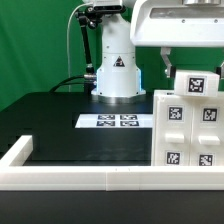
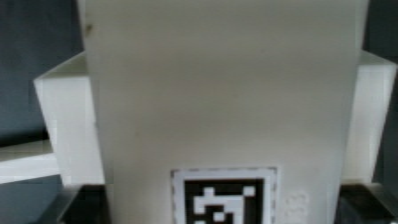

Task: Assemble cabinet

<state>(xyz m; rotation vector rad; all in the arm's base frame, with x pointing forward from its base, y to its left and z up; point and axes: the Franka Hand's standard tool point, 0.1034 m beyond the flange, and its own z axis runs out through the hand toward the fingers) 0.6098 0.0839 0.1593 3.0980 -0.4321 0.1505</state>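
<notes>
The gripper (image 1: 192,72) hangs over the exterior view's right side, its jaws set wide apart around a white block (image 1: 197,82) that bears a square black-and-white tag. The wrist view shows that block (image 2: 187,100) as a smooth, flat-faced matte plastic slab filling the space between the jaws, a tag at its far end; whether the pads press its sides cannot be told.

Below it lies the cabinet body (image 1: 187,128), a large white plastic box with flat drawer faces, each carrying a tag and a small raised handle; it rests on the black table (image 1: 60,125) against the border frame (image 1: 90,177). The block stands just above the body's upper edge; contact between them cannot be judged. In the wrist view the body (image 2: 63,115) appears as pale boxy walls behind the block.

The marker board (image 1: 115,121), thin and flat, lies mid-table before the arm's glossy white conical base (image 1: 117,72).
</notes>
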